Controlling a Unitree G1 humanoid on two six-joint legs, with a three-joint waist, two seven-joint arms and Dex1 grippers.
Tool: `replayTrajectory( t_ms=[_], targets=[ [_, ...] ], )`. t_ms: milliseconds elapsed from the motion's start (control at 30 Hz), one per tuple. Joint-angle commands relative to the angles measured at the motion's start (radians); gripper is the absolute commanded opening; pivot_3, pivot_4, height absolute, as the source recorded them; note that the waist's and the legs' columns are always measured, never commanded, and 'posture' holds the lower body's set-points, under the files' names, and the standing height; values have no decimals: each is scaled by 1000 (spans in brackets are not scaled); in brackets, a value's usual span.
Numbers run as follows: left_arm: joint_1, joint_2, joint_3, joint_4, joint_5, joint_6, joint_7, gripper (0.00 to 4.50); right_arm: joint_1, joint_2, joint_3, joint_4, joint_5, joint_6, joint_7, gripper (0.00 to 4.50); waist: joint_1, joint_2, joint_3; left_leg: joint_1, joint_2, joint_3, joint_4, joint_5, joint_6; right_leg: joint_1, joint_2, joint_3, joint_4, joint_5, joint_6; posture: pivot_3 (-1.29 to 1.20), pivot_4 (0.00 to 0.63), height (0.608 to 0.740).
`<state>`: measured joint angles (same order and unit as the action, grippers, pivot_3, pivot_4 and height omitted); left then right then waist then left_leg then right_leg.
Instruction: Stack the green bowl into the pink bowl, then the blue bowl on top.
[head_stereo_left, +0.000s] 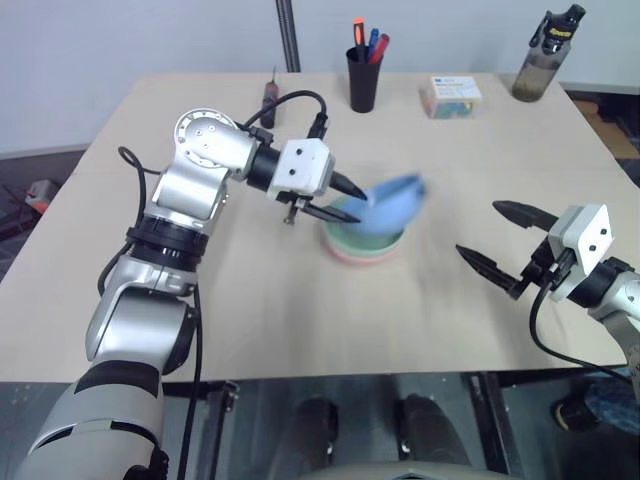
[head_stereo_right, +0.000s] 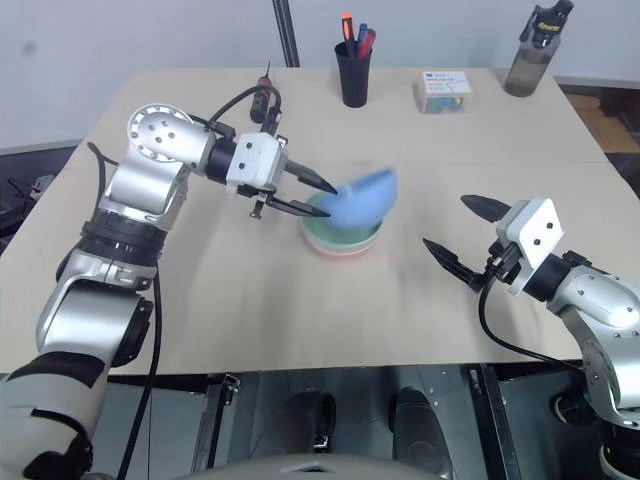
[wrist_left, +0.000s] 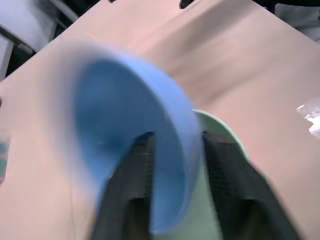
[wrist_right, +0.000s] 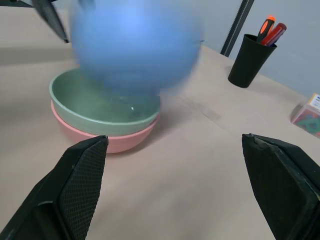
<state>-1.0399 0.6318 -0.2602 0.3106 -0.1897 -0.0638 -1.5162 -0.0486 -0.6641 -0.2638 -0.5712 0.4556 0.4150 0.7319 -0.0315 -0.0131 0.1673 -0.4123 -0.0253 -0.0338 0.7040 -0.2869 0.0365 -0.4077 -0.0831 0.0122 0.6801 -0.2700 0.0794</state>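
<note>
Blue bowl (head_stereo_left: 393, 203): small round sky-blue plastic bowl, smooth and plain, blurred and tilted on its side above the stacked pair at the table's middle. In the left wrist view its rim runs between the two black fingers of the left gripper (head_stereo_left: 345, 198), one finger inside the bowl and one outside; the fingers stand parted about the rim, and whether they press on it cannot be told.

Left to right across the table:

- Left gripper: white housing on a silver arm, pointing toward the bowls from their left side, fingertips at the blue bowl's edge.
- Green bowl (wrist_right: 95, 107): small round pale mint-green plastic bowl, upright, nested inside the pink one, directly beneath the blue bowl.
- Pink bowl (wrist_right: 122, 139): small round salmon-pink plastic bowl, upright on the light wooden table (head_stereo_left: 250, 320), bottom of the stack.
- Black cylindrical pen cup (head_stereo_left: 364, 80): at the far edge, holding orange, blue and red pens.
- Small clear box with coloured contents (head_stereo_left: 451, 96): just right of the cup.
- Right gripper (head_stereo_left: 492, 238): well apart from the bowls on their right, its two black fingers spread wide, nothing between them.
- Dark translucent drinking bottle (head_stereo_left: 545, 55): far right corner, upright.
</note>
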Motion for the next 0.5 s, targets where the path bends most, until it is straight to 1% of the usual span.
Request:
replayTrajectory(
  t_ms=[33, 67, 100, 200, 267, 333, 400, 500],
  targets=[
    [34, 42, 64, -115, -36, 115, 45, 3442, 14, -25, -40, -38, 38, -2, 15, 4488, -1, 0, 0, 0, 0, 0, 0, 0, -1, 0, 0, 0, 0, 0, 0, 0, 150, 740],
    [53, 57, 73, -146, -44, 154, 52, 3964, 21, -31, -49, -41, 54, 1, 26, 4488, -2, 0, 0, 0, 0, 0, 0, 0, -1, 0, 0, 0, -1, 0, 0, 0, 150, 740],
    [77, 74, 86, -183, -57, 204, 64, 4075, 32, -40, -60, -44, 70, 2, 39, 4488, -3, 0, 0, 0, 0, 0, 0, 0, -1, 0, 0, 0, -1, 0, 0, 0, 150, 740],
    [157, 118, 145, -312, -142, 393, 103, 4075, 69, -73, -101, -47, 124, 10, 86, 4488, -4, 0, 0, -1, 1, 0, -1, 0, -1, -1, 0, 0, -1, 0, 0, 0, 150, 740],
    [217, 129, 186, -374, -154, 446, 173, 4075, 96, -91, -136, -48, 154, 7, 115, 4488, -3, 0, 0, -1, 1, 0, -1, 0, 0, -1, 0, 0, -1, 0, 0, 0, 150, 740],
    [286, 131, 245, -422, -212, 554, 237, 4075, 126, -108, -178, -44, 179, 5, 145, 4488, 1, 0, 0, 0, 1, 0, 0, 0, 0, 0, -1, 1, -1, 0, 0, 0, 150, 740],
    [359, 87, 352, -452, -338, 652, 305, 4075, 149, -124, -218, -35, 199, 3, 169, 4488, 3, 0, 0, 0, 2, 0, 0, -1, 2, 0, -1, 0, -1, 0, 0, 0, 150, 740],
    [542, 108, 431, -513, -307, 606, 357, 4075, 184, -151, -275, -7, 208, 3, 208, 4488, 4, 1, -1, 0, 2, 0, 0, -2, 3, 0, -1, 0, 0, 0, 0, 0, 150, 740]
  ],
)
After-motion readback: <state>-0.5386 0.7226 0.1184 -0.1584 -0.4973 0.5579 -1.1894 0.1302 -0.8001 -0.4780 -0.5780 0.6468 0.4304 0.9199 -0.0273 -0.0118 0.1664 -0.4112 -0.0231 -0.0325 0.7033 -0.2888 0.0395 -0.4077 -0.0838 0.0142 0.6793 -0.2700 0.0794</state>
